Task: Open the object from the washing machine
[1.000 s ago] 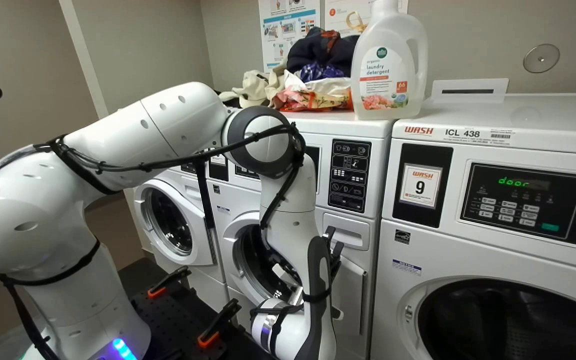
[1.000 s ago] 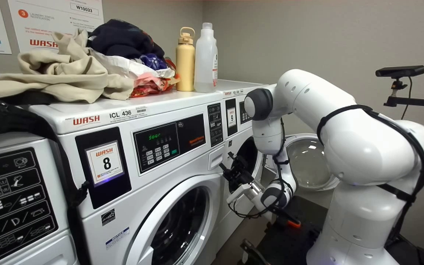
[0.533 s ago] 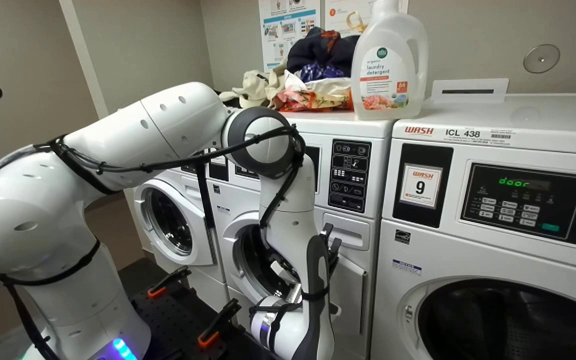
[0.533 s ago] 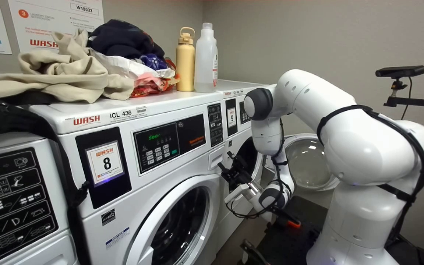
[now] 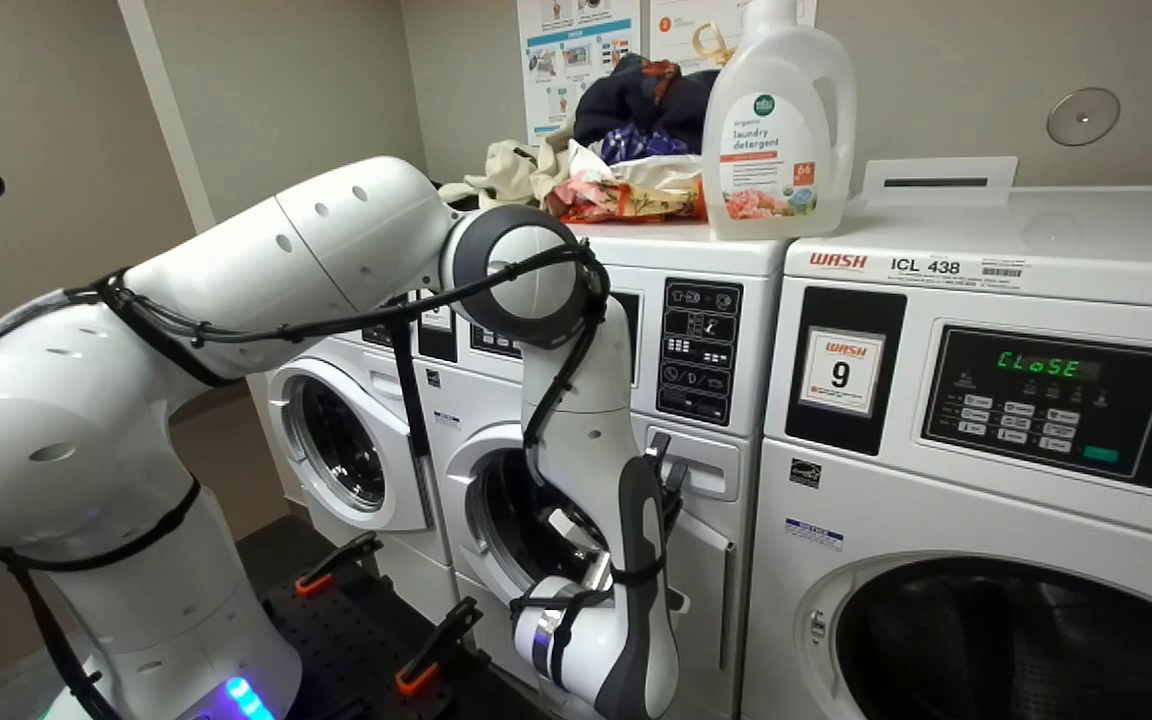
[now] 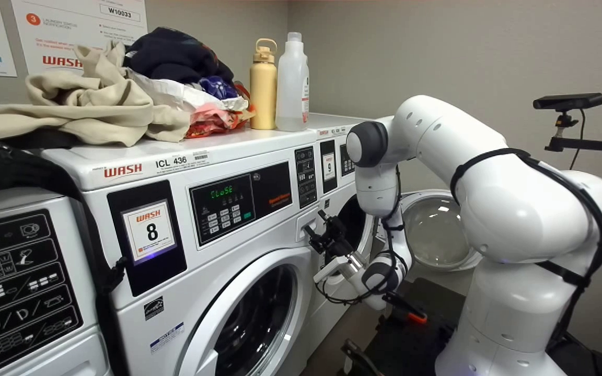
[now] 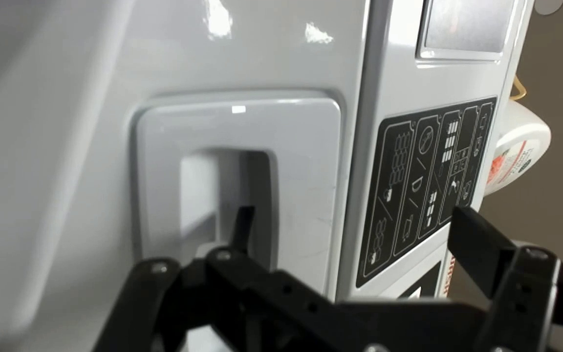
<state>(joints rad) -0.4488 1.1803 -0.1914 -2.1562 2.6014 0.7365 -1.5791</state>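
Observation:
The white washing machine [image 6: 196,269], marked 8, shows in both exterior views. Its round glass door [image 6: 253,318] looks shut or nearly so; the arm hides part of it in an exterior view [image 5: 496,500]. To its upper right is a pull-out drawer [image 5: 711,475] with a recessed handle. The drawer [image 7: 306,186] fills the middle of the wrist view. My gripper [image 7: 353,215] is open and empty in front of the drawer. One finger overlaps the handle recess; I cannot tell if it is inside. The gripper also shows in both exterior views [image 5: 667,458] [image 6: 316,222].
Washer 9 [image 5: 936,520] stands beside it, its glass door [image 6: 439,235] swung open behind the arm. Clothes [image 6: 97,112], a yellow bottle [image 6: 263,96] and a detergent bottle [image 5: 766,120] stand on top. A black platform with clamps [image 5: 436,650] carries the arm.
My gripper has moved a little up and closer to the drawer front; it stays open. The washer displays have changed from "door" to "CLOSE".

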